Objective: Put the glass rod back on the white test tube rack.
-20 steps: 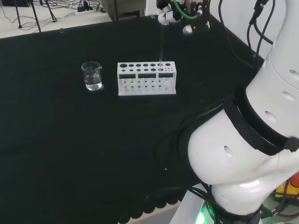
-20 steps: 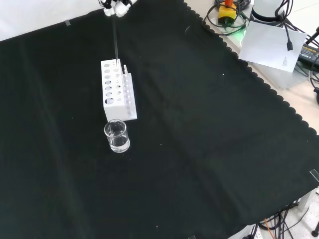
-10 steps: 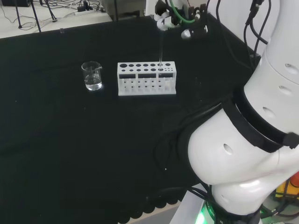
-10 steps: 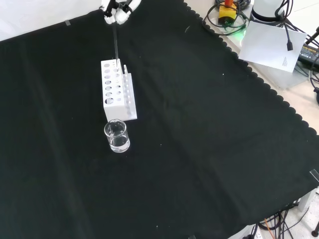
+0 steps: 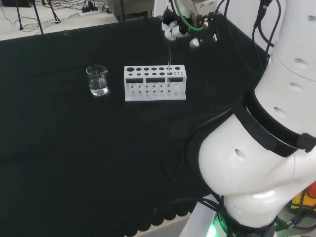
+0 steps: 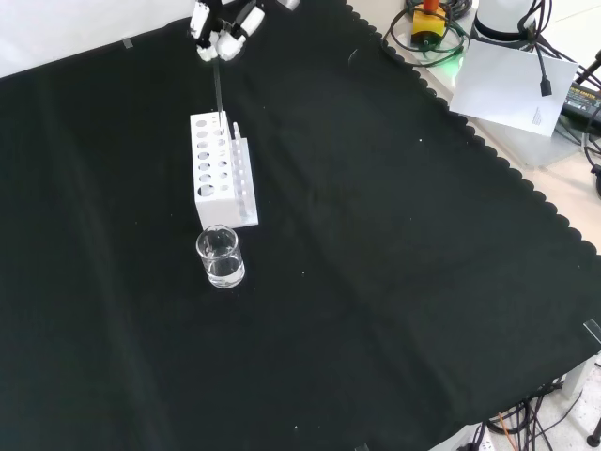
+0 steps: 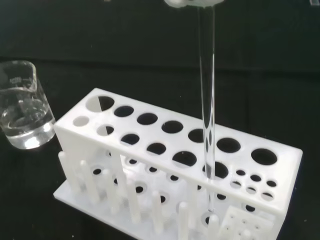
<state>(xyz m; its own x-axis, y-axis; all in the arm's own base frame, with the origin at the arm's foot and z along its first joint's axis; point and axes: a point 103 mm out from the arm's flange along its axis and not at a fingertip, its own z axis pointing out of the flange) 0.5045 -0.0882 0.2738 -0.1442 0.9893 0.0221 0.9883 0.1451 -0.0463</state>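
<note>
The white test tube rack (image 5: 155,83) (image 6: 218,171) (image 7: 175,165) stands on the black cloth. A clear glass rod (image 7: 207,110) (image 5: 169,57) (image 6: 218,91) stands upright through one of the rack's top holes, near the rack's right end in the head view. Its lower tip reaches down to the rack's base. My hand (image 5: 174,28) (image 6: 222,26) is above the rack, with its fingertips pinched on the rod's top end. A blurred white part of the hand (image 7: 192,3) shows over the rod in the wrist view.
A small glass beaker (image 5: 98,80) (image 6: 220,256) (image 7: 22,105) with some clear liquid stands beside the rack's other end. The arm's white links (image 5: 261,148) take up the head view's right side. Papers and cables (image 6: 516,75) lie off the cloth's edge.
The hand has come lower over the rack, and the rod has gone deeper through the hole. Rack and beaker have not moved.
</note>
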